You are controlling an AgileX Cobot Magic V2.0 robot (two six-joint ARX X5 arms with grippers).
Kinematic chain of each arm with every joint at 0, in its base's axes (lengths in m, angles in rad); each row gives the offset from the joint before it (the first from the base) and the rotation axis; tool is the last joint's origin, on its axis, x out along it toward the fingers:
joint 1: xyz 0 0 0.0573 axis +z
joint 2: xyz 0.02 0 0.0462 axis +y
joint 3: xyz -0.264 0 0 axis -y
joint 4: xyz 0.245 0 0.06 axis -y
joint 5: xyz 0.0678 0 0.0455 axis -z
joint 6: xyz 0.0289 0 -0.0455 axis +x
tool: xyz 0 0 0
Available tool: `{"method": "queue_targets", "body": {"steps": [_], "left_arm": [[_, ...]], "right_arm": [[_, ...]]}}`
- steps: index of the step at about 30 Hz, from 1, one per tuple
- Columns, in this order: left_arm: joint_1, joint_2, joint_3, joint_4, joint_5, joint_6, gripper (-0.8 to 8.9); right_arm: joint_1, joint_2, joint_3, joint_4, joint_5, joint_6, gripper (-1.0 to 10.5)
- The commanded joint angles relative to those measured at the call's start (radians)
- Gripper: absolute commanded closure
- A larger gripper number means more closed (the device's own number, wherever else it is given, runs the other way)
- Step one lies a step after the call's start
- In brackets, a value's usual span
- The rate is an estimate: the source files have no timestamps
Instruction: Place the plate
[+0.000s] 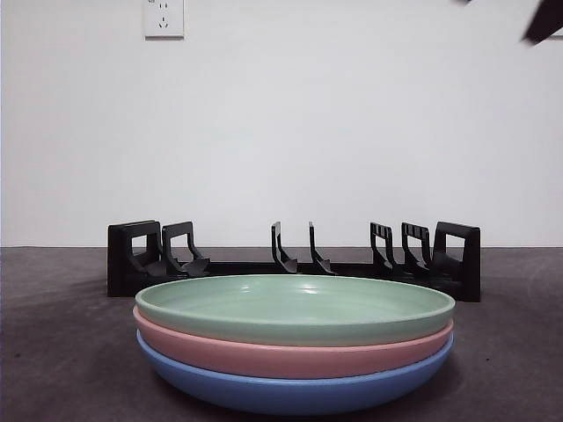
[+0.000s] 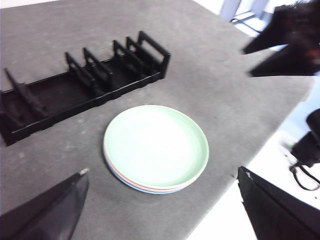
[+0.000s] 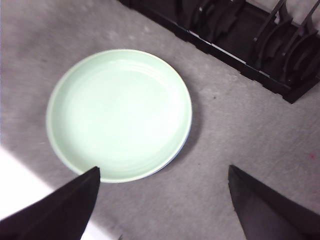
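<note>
- The green plate [image 1: 295,303] lies flat on top of a stack, over a pink plate [image 1: 290,354] and a blue plate [image 1: 295,391]. The stack sits on the grey desk [image 1: 62,352] close to its near edge, with no slot of the rack holding anything yet.
- The black rack [image 1: 295,259] stands just behind the stack, its long axis running parallel to the near desk edge. Its upright dividers mean the plate will likely have to be tipped on edge to go in.
- The right gripper [image 3: 162,200] hovers high above the desk, well clear of the green plate's rim, fingers released and spread wide, holding nothing. The plate lies off to one side of the gap between the fingers.
- The left gripper [image 2: 162,200] also hangs open and empty, higher up and further back, taking in stack and rack together.
- Judged from both wrist views, the right arm is nearer to the plate.
</note>
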Motion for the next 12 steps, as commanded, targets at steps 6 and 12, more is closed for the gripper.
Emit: {"method": "queue_targets", "body": {"steps": [6,12], "left_arm": [[-0.005,0.048,0.014,0.019,-0.027,-0.042,3.49],[-0.005,0.055,0.014,0.021,-0.027,-0.063,3.51]], "right_arm": [[0.006,-0.293,-0.082,0.015,-0.079,0.075,5.4],[0.006,-0.394,-0.082,0.019,-0.074,0.077,5.4]]}}
